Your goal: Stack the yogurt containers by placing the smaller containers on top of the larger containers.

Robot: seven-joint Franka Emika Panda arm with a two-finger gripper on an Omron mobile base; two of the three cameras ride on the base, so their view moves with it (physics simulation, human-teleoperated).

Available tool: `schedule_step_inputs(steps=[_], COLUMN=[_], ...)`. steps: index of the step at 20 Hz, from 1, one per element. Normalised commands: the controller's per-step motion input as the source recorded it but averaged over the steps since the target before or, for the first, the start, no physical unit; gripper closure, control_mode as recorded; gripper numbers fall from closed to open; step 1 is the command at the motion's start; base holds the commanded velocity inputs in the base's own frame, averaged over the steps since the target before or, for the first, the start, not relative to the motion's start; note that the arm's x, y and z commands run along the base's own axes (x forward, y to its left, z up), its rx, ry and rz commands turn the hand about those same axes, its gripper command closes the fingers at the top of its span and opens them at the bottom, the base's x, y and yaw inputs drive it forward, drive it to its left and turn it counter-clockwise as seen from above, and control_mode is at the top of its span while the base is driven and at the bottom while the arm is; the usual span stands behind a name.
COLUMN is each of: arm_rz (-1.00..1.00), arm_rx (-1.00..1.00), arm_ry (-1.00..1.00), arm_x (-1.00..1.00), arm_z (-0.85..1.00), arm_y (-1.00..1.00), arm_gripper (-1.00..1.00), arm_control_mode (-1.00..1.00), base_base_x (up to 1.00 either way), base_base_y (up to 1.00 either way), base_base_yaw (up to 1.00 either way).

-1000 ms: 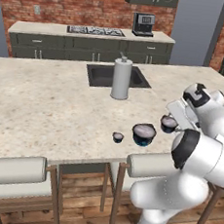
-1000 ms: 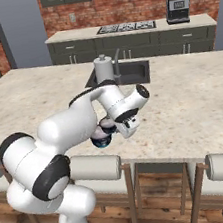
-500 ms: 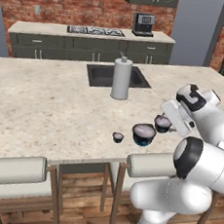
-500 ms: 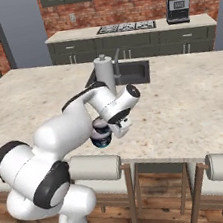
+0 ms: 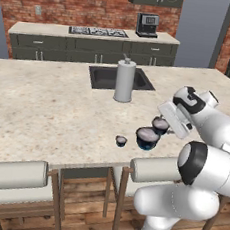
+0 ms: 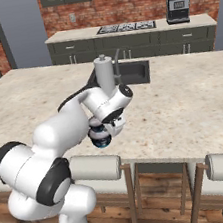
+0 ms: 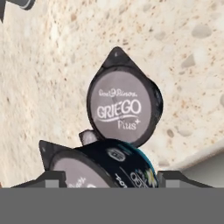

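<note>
Countertop (image 5: 47, 110) speckled beige stone, matt, fine grain. Yogurt containers: mid-sized cup (image 7: 124, 105) dark glossy plastic with a matt pale printed foil-like lid; widest cup (image 5: 147, 137) glossy dark wall, bright blue base, pale matt lid; tiny cup (image 5: 121, 141) dark, shiny. Grey cylinder (image 5: 124, 81) smooth brushed-metal look. Robot arm (image 5: 213, 130) smooth glossy white plastic, dark joints. Stool backs (image 5: 15, 174) pale padded cloth, wood frames. Back wall rough red brick.

Pincer (image 7: 111, 177) low, tips apart
</note>
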Motion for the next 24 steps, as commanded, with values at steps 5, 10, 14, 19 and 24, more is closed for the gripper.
schedule_step_inputs(steps=[5,10,14,19,24], arm_rz=[0.00,0.00,0.00,0.00,0.00], arm_rx=[0.00,0.00,0.00,0.00,0.00], arm_ry=[0.00,0.00,0.00,0.00,0.00], arm_x=[0.33,0.21,0.16,0.16,0.12], arm_z=[-0.03,-0.23,-0.27,-0.12,-0.03], arm_y=[0.05,0.00,0.00,0.00,0.01], arm_gripper=[1.00,1.00,1.00,1.00,1.00], arm_control_mode=[-1.00,-1.00,-1.00,-1.00,-1.00], base_base_x=[0.00,0.00,0.00,0.00,0.00], base_base_y=[0.00,0.00,0.00,0.00,0.00], base_base_yaw=[0.00,0.00,0.00,0.00,0.00])
